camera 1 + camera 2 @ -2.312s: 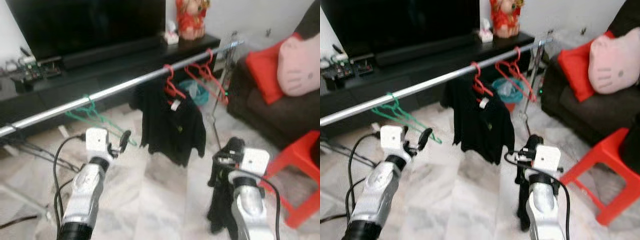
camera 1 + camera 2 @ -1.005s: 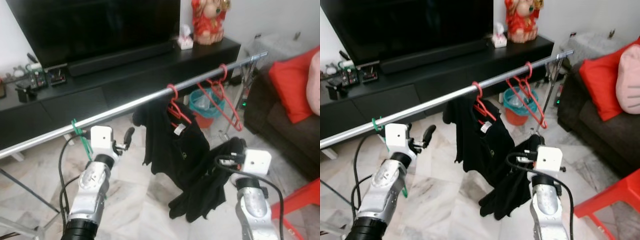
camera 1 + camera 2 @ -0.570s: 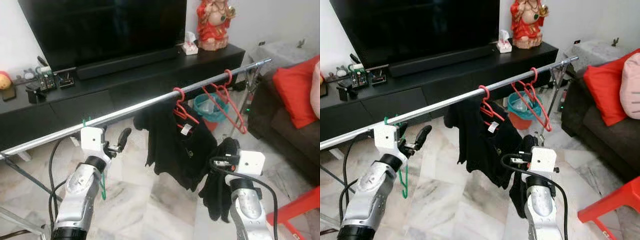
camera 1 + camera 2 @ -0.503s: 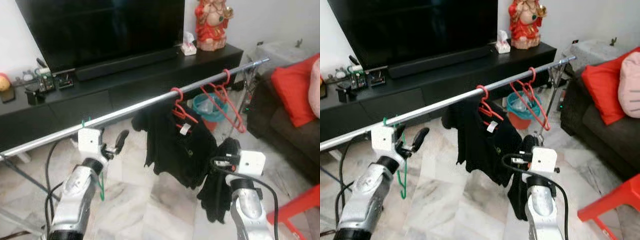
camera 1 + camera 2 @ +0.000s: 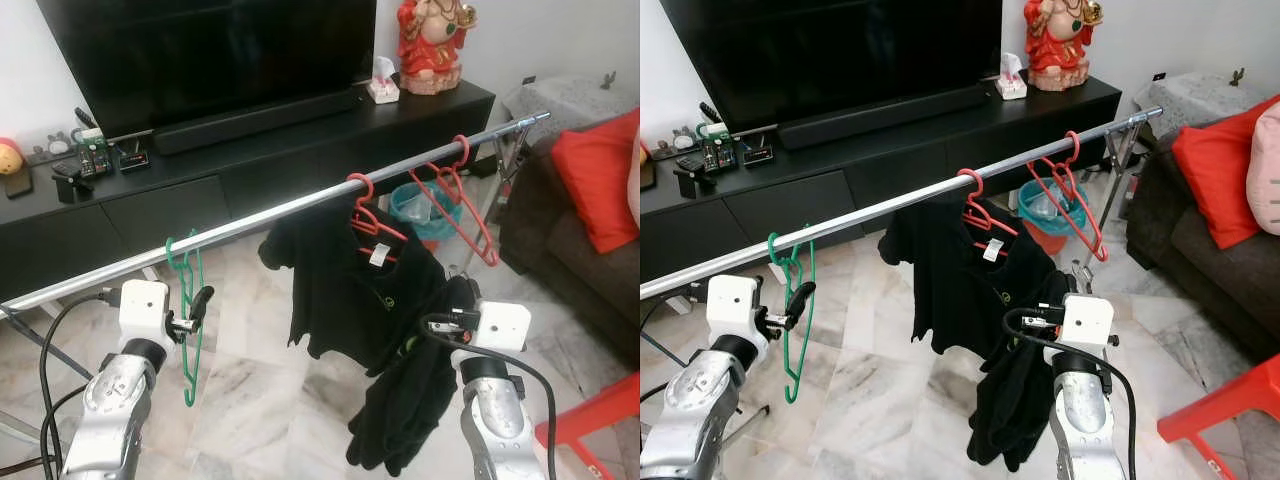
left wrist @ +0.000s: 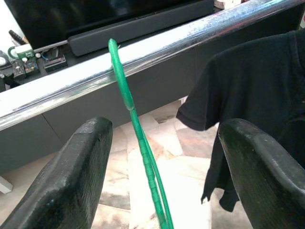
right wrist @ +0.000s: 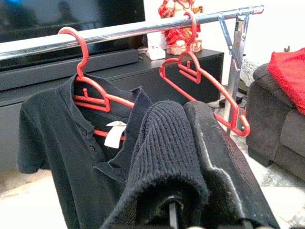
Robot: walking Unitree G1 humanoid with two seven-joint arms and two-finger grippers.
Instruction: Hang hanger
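Observation:
A green hanger (image 5: 186, 310) hangs by its hook on the chrome rail (image 5: 270, 218), toward the rail's left end. My left gripper (image 6: 162, 191) is open, one finger (image 6: 83, 176) on each side of the hanger's neck without touching it, just below the rail (image 6: 190, 33). Farther right on the rail, a red hanger carries a black polo shirt (image 5: 345, 275), and an empty red hanger hangs beyond it. My right gripper (image 7: 188, 143) is shut on a black knitted garment (image 7: 159, 152), which dangles low in front of the polo shirt (image 5: 400, 410).
Behind the rail stand a black TV cabinet (image 5: 250, 170), a large TV (image 5: 200, 50) and a red figurine (image 5: 432, 45). A dark sofa with a red cushion (image 5: 600, 170) and a red stool (image 5: 600, 420) are on the right. A teal bin (image 5: 420, 205) sits under the rail.
The camera has shifted slightly. My left arm has dropped lower and to the left, and the green hanger now hangs in full view beside its fingers. The black garment swings under my right gripper.

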